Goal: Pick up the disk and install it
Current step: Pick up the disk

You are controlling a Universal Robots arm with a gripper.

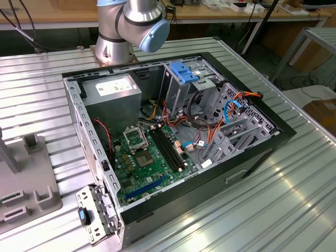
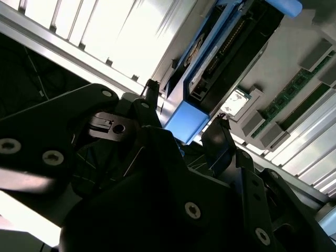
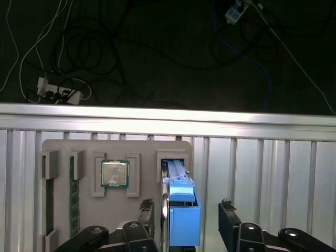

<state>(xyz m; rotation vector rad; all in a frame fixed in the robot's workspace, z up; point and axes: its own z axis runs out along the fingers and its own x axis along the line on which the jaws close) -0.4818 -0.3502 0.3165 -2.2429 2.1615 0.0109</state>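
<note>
Free gaps beside upright disk (image 3: 181, 210)

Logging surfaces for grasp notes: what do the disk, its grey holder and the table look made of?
Disk: bright blue carrier, smooth and matte, likely plastic; dark body in the second wrist view looks like metal, not certain. Holder: flat grey with moulded-looking slots, probably plastic. Table: ribbed, shiny silver, likely aluminium.

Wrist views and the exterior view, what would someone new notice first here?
In the first wrist view, the blue-railed disk stands on edge in a slot of the grey tray, with the open gripper straddling it without touching. In the exterior view, the open computer case lies on the metal table, its green motherboard exposed.
</note>
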